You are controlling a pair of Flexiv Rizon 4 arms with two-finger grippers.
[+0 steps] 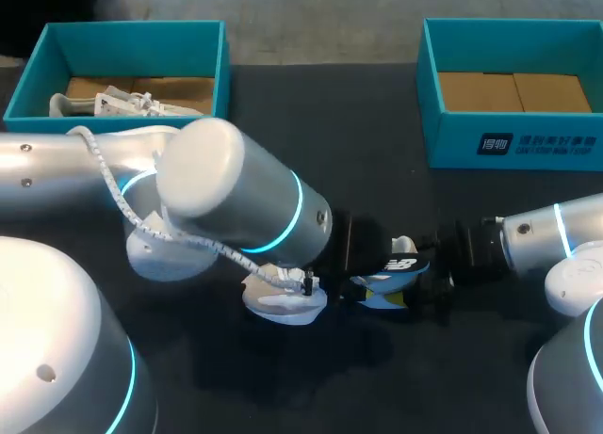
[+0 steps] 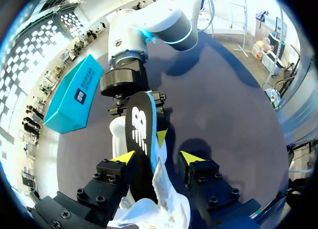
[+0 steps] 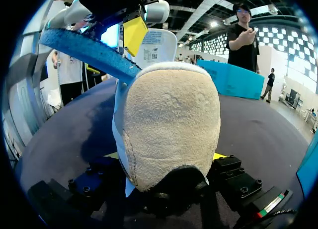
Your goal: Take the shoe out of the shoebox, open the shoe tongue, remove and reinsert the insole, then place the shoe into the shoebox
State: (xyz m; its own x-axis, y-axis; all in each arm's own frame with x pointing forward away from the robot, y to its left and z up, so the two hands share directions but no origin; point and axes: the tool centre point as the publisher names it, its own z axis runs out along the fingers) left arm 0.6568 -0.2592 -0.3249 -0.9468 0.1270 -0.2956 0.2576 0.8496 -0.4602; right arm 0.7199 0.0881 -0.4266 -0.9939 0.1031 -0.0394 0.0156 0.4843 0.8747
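Yellow tips of my left gripper (image 2: 158, 157) stand spread, the black insole (image 2: 140, 124) upright between them, unpinched. My right gripper (image 3: 165, 156) clamps the shoe's (image 3: 169, 119) suede heel, probably steadying it for reinsertion, well apart from the teal shoebox (image 1: 513, 147).

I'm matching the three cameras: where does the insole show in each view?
Head view: insole near the middle, beside the shoe.
Left wrist view: insole on edge, just ahead of the left gripper.
Right wrist view: insole's blue underside, beyond the shoe's heel.
Shared landmark: the shoe.
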